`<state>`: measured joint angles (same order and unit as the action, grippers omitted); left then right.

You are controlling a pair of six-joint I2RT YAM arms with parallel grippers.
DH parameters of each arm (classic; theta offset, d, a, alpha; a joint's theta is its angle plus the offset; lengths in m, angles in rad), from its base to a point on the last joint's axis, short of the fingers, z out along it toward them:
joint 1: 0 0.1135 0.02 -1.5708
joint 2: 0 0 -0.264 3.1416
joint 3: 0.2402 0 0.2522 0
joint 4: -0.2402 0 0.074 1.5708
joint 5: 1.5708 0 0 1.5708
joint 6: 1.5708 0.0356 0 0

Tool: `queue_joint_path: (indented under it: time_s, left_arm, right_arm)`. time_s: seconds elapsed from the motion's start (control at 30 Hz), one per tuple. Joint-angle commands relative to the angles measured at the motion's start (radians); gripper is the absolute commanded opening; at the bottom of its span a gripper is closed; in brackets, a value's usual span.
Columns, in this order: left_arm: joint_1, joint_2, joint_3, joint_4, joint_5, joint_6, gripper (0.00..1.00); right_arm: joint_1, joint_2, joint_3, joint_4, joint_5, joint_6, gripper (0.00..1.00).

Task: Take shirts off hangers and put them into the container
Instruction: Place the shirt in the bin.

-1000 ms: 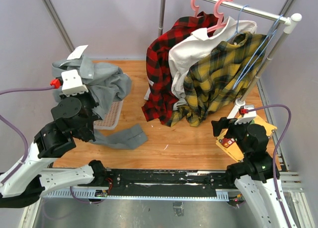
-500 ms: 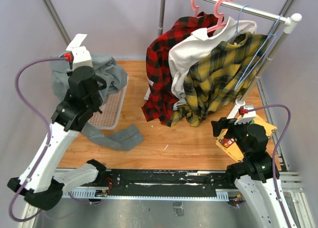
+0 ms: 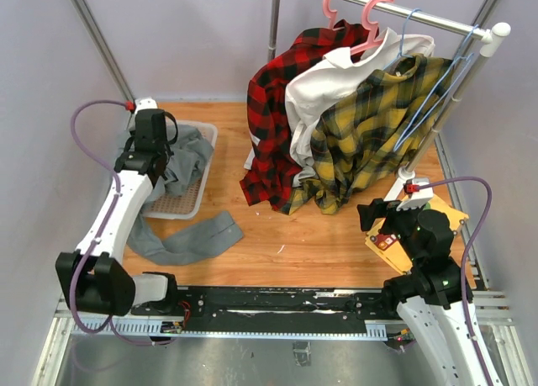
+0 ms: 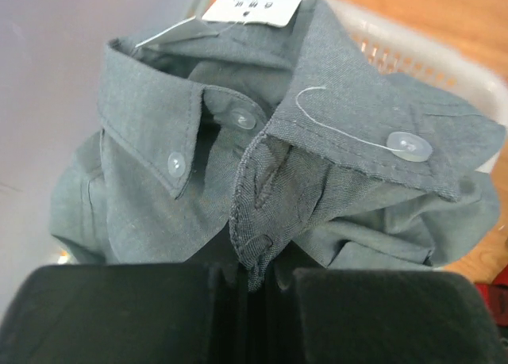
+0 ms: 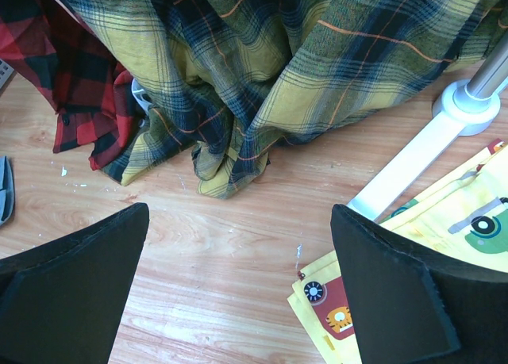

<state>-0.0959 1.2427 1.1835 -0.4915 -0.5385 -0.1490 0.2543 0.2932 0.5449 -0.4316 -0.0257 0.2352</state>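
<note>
My left hand [image 4: 254,273], pinched shut on the grey shirt [image 4: 317,134], has carried it over the basket [image 3: 207,132], so dropping looks next; one sleeve [image 3: 197,236] trails on the worktop [image 3: 286,235]. My right hand [image 5: 238,285] idles wide.

No wording can be read for certain. A white tag [image 4: 255,1] at the far edge of the grey shirt [image 4: 333,102], by its collar, carries a few rows of small dark print, too blurred to make out. At the near right of the tabletop [image 5: 222,261], the yellow cloth [image 5: 452,197] bears picture patches [image 5: 337,318], one an animal face, without legible lettering.
</note>
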Motion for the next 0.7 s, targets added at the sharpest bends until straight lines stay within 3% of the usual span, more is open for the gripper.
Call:
queue_joint_path:
  time_s: [0.0,0.1,0.23,0.37,0.53,0.6,0.67]
  left_arm:
    - [0.069,0.062,-0.112,0.116,0.158,-0.12,0.06]
    - [0.095,0.137,-0.162,0.17,0.253,-0.175,0.11]
    - [0.1,0.271,-0.139,0.126,0.315,-0.19,0.15]
    - [0.102,0.27,-0.153,0.137,0.413,-0.193,0.23]
    - [0.111,0.207,-0.128,0.104,0.501,-0.176,0.53]
    - [0.111,0.149,-0.111,0.087,0.492,-0.172,0.73]
    - [0.111,0.085,-0.091,0.057,0.472,-0.164,0.84]
  right_arm:
    - [-0.015,0.0,-0.006,0.01,0.002,0.008,0.98]
    - [-0.016,-0.003,-0.007,0.01,-0.001,0.008,0.98]
    - [-0.015,-0.006,-0.005,0.01,-0.003,0.008,0.98]
    - [-0.016,-0.011,-0.006,0.011,-0.006,0.007,0.98]
    - [-0.015,-0.012,-0.005,0.011,-0.005,0.008,0.98]
    - [-0.015,-0.012,-0.006,0.011,-0.007,0.008,0.98]
    - [-0.015,-0.012,-0.005,0.011,-0.009,0.01,0.98]
